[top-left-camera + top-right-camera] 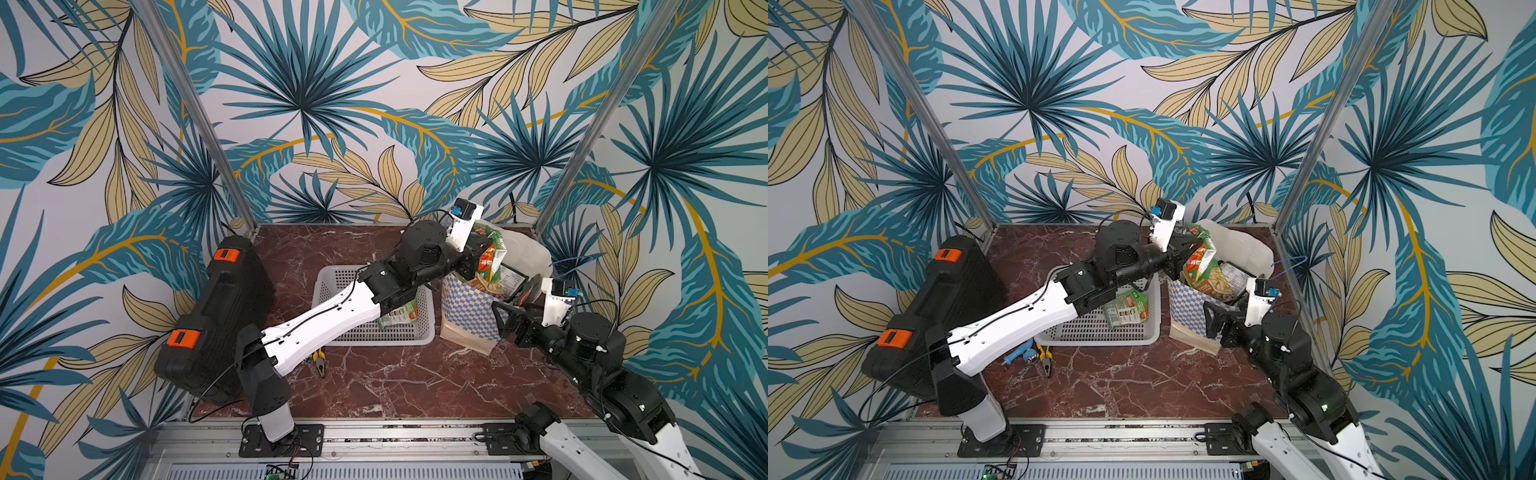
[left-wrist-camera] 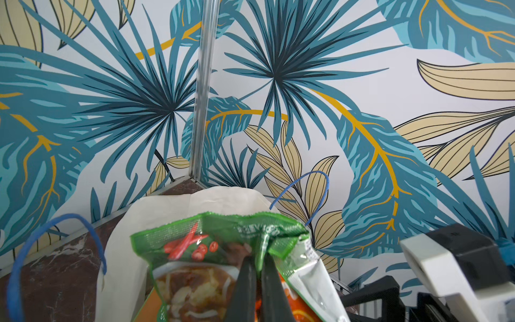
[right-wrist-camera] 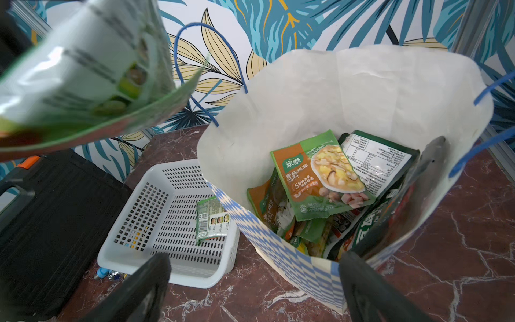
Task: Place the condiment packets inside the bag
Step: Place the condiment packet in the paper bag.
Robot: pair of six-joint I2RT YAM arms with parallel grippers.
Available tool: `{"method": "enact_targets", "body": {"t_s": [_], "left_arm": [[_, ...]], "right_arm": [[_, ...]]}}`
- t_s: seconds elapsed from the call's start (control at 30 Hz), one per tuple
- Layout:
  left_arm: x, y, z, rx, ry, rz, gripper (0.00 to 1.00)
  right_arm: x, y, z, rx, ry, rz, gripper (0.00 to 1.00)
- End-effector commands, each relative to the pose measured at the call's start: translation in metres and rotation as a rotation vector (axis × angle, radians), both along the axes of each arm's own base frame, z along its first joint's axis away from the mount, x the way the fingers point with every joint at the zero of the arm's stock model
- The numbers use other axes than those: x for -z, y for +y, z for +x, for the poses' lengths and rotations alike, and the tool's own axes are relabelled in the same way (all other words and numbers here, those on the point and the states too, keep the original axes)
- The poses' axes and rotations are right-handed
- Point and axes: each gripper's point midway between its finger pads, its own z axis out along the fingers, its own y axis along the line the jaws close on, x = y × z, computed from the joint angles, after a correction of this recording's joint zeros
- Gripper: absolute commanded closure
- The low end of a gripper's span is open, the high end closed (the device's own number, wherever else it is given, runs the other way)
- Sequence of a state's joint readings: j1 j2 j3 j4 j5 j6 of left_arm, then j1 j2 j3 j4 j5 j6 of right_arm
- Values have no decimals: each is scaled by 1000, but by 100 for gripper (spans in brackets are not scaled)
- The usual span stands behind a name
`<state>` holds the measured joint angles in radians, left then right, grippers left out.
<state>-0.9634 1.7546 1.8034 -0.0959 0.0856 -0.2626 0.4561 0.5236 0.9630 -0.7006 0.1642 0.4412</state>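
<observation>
The left gripper (image 2: 257,259) was clamped tight on the top seam of a green condiment packet (image 2: 211,251), dangling it over the mouth of the bag (image 1: 465,307), close to the rim on the basket side. That was the worry: let go there and the floppy pouch could catch the paper edge and slide down outside the bag. A silvery edge showed beside the pinch, and I couldn't tell whether that was a second packet. The right gripper (image 3: 255,258) stood wide open at the bag's near wall, gripping nothing, so a nudge from either arm could fold or tip the bag. Several packets (image 3: 320,178) already lay inside the bag; one last packet (image 3: 211,220) waited in the basket (image 3: 133,259) just beside the bag.
</observation>
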Motion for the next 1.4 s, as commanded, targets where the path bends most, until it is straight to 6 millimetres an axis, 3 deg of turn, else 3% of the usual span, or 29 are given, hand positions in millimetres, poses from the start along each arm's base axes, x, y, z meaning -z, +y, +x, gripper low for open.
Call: {"method": "enact_targets", "body": {"t_s": [0.0, 0.23, 0.27, 0.37, 0.4, 0.43, 0.5, 0.67, 0.77, 0.9, 1.1, 1.37], "left_arm": [[-25, -6, 6, -14, -102, 2, 100], [-4, -32, 30, -40, -126, 95, 100], [3, -36, 34, -42, -117, 114, 96], [10, -37, 36, -51, -83, 152, 48], [8, -35, 36, -61, -75, 154, 38], [5, -30, 35, -74, -69, 155, 30], [-2, -21, 29, -89, -65, 156, 24], [-8, 15, 8, -112, -56, 169, 17], [6, 45, 3, -181, -55, 211, 13], [36, 83, -1, -272, -47, 287, 9], [101, 129, 1, -373, 45, 398, 6], [169, 205, 20, -557, 166, 443, 5]], "right_arm": [[-12, 1, -7, -28, -42, 9, 0], [-12, -4, -14, -22, -62, 11, 1], [-11, -5, -15, -19, -61, 10, 0], [-9, -8, -17, -9, -61, 4, 1], [-9, -9, -18, -7, -60, 2, 0], [-8, -10, -18, -4, -57, -3, 0], [-6, -10, -19, -2, -52, -5, 0], [-4, -7, -17, -14, -40, -2, 1], [-2, -3, -15, -31, -29, 1, 0], [1, 6, -13, -65, -11, 9, 0], [0, 28, -9, -170, 1, 42, 1], [-5, 66, 2, -330, 26, 93, 0]]}}
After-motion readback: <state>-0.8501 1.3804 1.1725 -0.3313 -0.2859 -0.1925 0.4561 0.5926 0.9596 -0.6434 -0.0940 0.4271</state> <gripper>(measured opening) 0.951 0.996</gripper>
